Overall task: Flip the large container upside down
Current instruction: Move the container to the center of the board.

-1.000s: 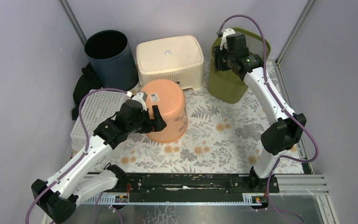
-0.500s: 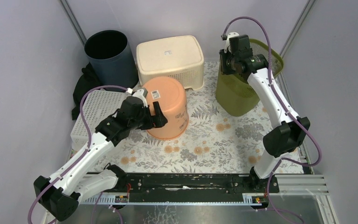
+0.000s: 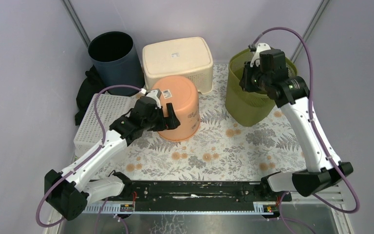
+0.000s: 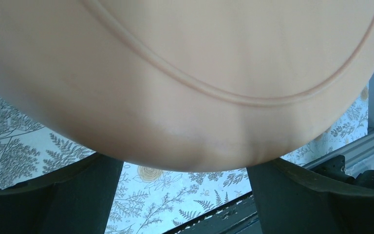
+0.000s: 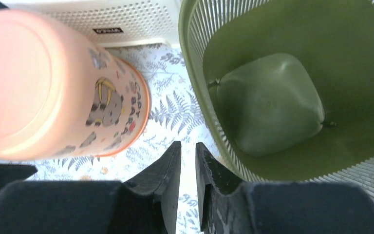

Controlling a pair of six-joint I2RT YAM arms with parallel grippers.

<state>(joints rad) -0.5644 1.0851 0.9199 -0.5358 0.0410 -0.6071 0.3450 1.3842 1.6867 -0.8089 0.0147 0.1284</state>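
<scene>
**Orange plastic bucket** (image 3: pixel 180 105) stands base-up, axis vertical, on the floral counter (image 3: pixel 233 156). Your left gripper (image 3: pixel 168 121), jaws wide apart, faces its near wall. Your right gripper (image 5: pixel 188 146), jaws a slit apart and empty, hangs by the green mesh basket (image 5: pixel 268 97), farther off.

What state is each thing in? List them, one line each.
Orange bucket: upside down, base up.
Green basket: upright, mouth up, empty.
Cream basket: upside down.
Dark bin: upright, mouth up.
Left gripper: open, fingers facing the orange bucket.
Right gripper: jaws nearly closed, nothing seen between them, by the green basket's rim.
</scene>
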